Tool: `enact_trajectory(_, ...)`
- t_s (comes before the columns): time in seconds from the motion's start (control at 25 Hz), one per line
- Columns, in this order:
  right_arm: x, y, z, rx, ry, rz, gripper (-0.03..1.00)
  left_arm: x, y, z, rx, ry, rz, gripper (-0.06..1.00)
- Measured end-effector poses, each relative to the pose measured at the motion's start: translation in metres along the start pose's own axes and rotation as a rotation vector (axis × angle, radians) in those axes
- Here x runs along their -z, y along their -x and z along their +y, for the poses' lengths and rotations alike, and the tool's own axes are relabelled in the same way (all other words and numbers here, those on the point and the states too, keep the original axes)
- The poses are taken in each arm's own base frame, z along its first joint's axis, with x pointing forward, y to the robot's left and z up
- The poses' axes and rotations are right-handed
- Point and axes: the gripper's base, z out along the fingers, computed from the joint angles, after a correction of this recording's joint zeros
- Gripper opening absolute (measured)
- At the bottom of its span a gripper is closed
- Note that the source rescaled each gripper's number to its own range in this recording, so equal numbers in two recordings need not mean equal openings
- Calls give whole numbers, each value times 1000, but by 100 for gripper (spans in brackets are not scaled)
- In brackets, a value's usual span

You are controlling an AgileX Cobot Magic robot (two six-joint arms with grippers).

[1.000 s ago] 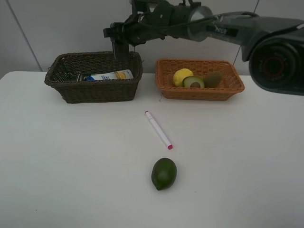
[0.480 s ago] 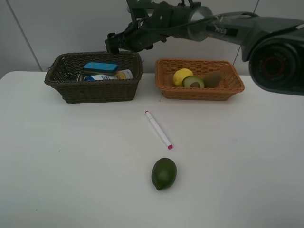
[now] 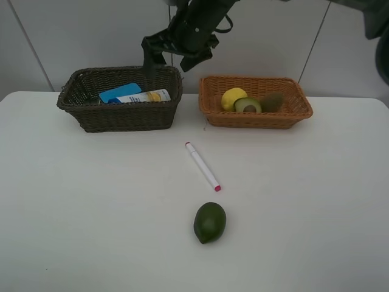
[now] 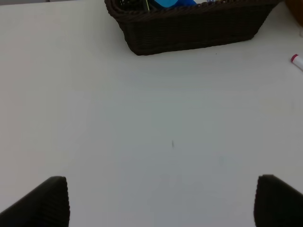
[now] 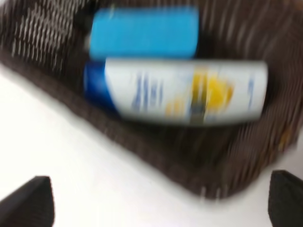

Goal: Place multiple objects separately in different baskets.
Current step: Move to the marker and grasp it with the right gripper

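The dark brown basket (image 3: pixel 121 115) holds a blue-faced eraser block (image 3: pixel 120 92) and the blue-capped white bottle (image 3: pixel 143 96). Both also show, blurred, in the right wrist view: the eraser block (image 5: pixel 144 33) and the bottle (image 5: pixel 177 92). The dark green bottle does not clearly show. The orange-tan basket (image 3: pixel 301 112) holds the lemon (image 3: pixel 233 97), halved avocado (image 3: pixel 247 105) and kiwi (image 3: pixel 273 101). The marker (image 3: pixel 202 165) and whole avocado (image 3: pixel 209 222) lie on the table. My right gripper (image 3: pixel 171 61) hangs open and empty above the dark basket's right rear. My left gripper (image 4: pixel 161 203) is open over bare table.
The white table (image 3: pixel 316 201) runs to a pale back wall just behind the baskets. The dark basket's front wall (image 4: pixel 189 28) and the marker's pink tip (image 4: pixel 297 59) show in the left wrist view.
The eraser block left my right gripper and now lies in the dark basket, settled low beside the bottle. The right gripper has shifted at about the same height above the basket.
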Motion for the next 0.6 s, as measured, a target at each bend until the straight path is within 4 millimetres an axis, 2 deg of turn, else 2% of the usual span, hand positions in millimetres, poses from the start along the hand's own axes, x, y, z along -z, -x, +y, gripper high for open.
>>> enact_trajectory(0.08,7,-11,-2,-11,-33,121,99,0,0,0,0,0,0,100)
enact_trajectory(0.28,7,-28,-2,-65,-40,197,99,0,0,0,0,0,0,100)
enact_trajectory(0.4,0,-48,1,-100,-2,273,99,0,0,0,0,0,0,100)
enact_trajectory(0.6,-26,-91,-2,-128,11,448,99,0,0,0,0,0,0,100)
